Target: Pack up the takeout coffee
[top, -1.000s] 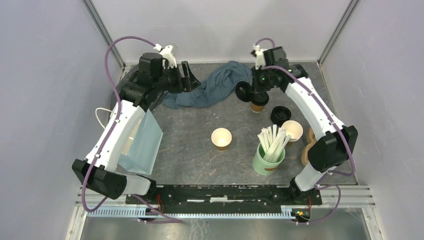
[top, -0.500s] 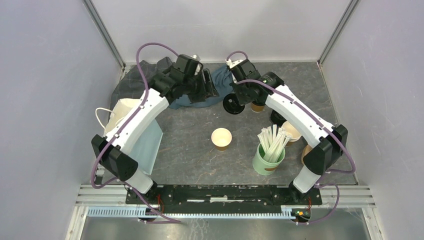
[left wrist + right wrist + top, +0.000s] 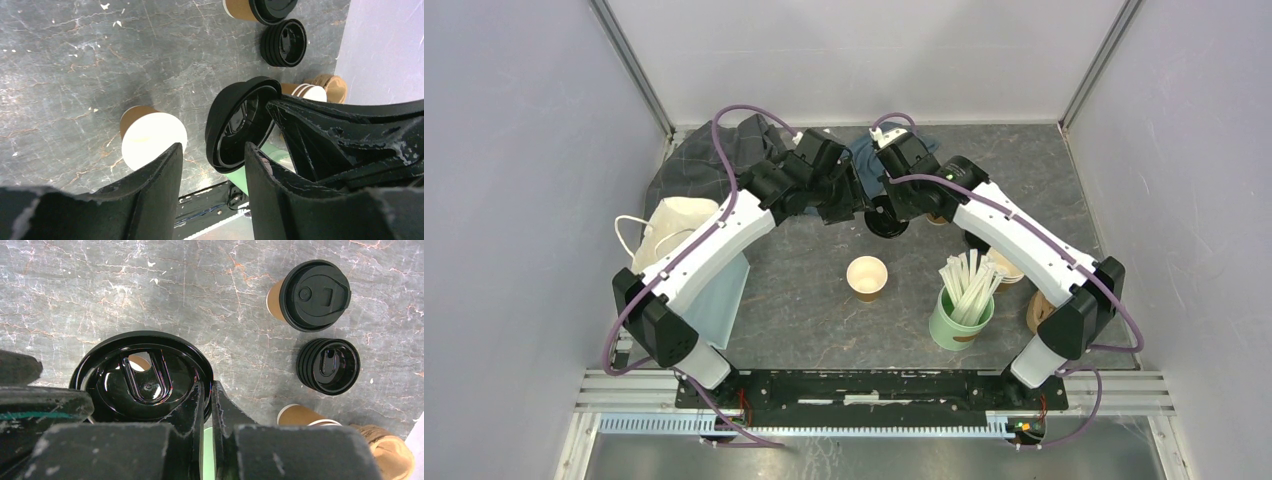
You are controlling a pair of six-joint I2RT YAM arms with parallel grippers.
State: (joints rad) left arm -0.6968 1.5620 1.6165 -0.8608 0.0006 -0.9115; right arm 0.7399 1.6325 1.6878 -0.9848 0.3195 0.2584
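One takeout coffee [image 3: 312, 295], a brown paper cup with a black sip lid, stands on the table at the back right and also shows as the lidded cup [image 3: 260, 7] in the left wrist view. My right gripper [image 3: 207, 387] is shut on the rim of a loose black lid [image 3: 145, 382], held in the air at back centre [image 3: 886, 215]. My left gripper [image 3: 212, 150] hangs open right beside that lid [image 3: 240, 125], whose lower edge lies just beyond its fingertips. A lidless brown cup [image 3: 867, 277] with a cream inside stands below them.
A stack of black lids [image 3: 327, 365] and a stack of lidless cups [image 3: 305, 415] sit right of the lidded cup. A green cup of stirrers [image 3: 961, 310] stands front right. A dark cloth [image 3: 714, 150] and a light-blue bag with a white inside lie at the left.
The right arm carried the black lid leftward from beside the lidded cup to back centre. The left arm swung from the back left to meet it, its jaws narrowing.
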